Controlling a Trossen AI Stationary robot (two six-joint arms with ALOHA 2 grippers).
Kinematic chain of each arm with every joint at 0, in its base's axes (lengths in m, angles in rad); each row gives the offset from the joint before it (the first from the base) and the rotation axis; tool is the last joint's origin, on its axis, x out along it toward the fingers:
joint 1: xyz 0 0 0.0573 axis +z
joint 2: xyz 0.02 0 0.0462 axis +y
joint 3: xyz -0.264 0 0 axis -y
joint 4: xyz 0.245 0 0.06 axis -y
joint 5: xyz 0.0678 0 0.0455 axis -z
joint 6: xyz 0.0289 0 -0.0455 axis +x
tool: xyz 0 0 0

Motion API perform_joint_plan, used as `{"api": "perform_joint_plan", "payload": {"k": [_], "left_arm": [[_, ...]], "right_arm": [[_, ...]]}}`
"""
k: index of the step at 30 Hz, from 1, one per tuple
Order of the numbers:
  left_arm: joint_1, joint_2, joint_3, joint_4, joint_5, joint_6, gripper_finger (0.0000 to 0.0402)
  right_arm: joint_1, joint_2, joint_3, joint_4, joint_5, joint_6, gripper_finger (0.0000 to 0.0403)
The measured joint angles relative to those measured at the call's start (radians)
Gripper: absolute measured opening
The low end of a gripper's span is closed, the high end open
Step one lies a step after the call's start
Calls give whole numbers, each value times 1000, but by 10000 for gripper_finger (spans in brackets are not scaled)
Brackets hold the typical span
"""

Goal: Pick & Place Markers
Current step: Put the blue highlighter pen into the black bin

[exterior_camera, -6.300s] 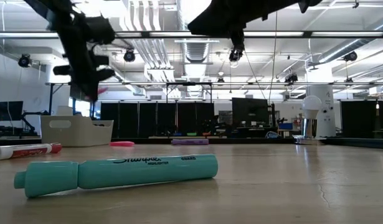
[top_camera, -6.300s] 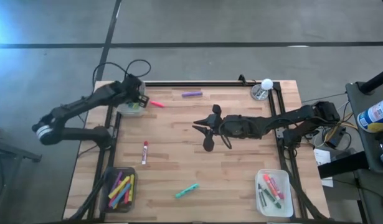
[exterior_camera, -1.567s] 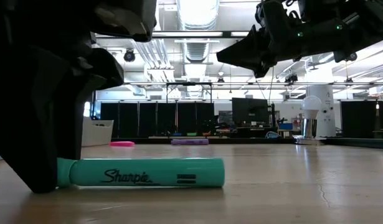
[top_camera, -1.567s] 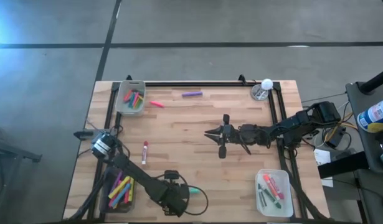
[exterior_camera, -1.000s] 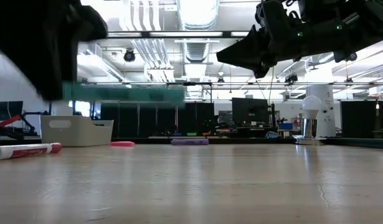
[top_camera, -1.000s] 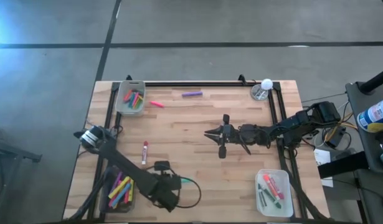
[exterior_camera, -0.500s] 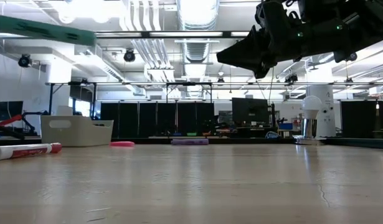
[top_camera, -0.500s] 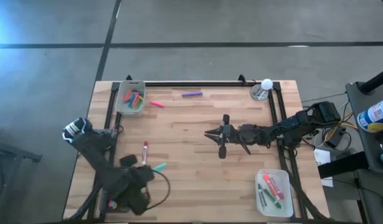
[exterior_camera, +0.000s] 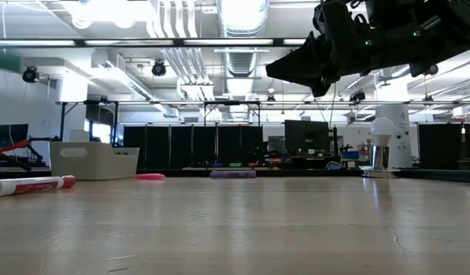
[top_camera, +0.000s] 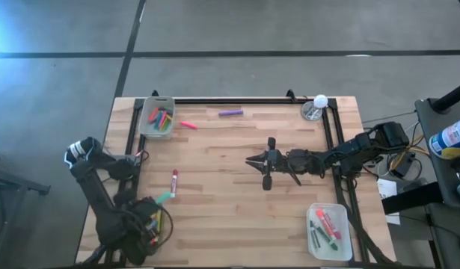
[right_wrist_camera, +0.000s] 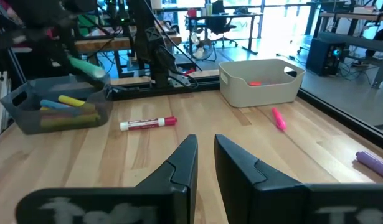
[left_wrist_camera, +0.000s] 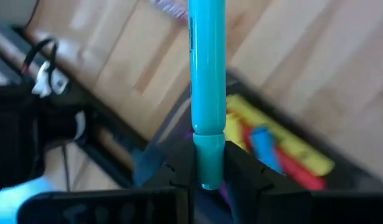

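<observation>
The bench (top_camera: 237, 149) carries bins at its corners. The left hand (left_wrist_camera: 207, 177) is clamped on a teal marker (left_wrist_camera: 205, 87), which juts forward from it; just below lies the dark bin (top_camera: 138, 206) already holding yellow, blue and pink markers (left_wrist_camera: 275, 143). This looks like the carry step, nearly over the drop. Next it needs to centre above the bin and let go. The right hand (right_wrist_camera: 203, 155) waits mid-bench, fingers slightly apart and empty; beyond it lie a red-white marker (right_wrist_camera: 147, 124), a pink marker (right_wrist_camera: 278, 118) and a purple marker (top_camera: 230, 113).
</observation>
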Motion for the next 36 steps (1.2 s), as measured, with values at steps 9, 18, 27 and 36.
{"api": "perform_joint_plan", "payload": {"k": [9, 18, 27, 36], "left_arm": [[-73, -129, -235, 119, 81, -161, 55], [-135, -199, -376, 249, 95, -313, 55], [-145, -201, -407, 295, 114, -346, 55], [-146, -201, -407, 352, 116, -357, 55]], "right_arm": [[0, 0, 0, 0, -1, 0, 47], [0, 0, 0, 0, -1, 0, 47], [0, 0, 0, -1, -1, 0, 47], [0, 0, 0, -9, 0, 0, 47]]}}
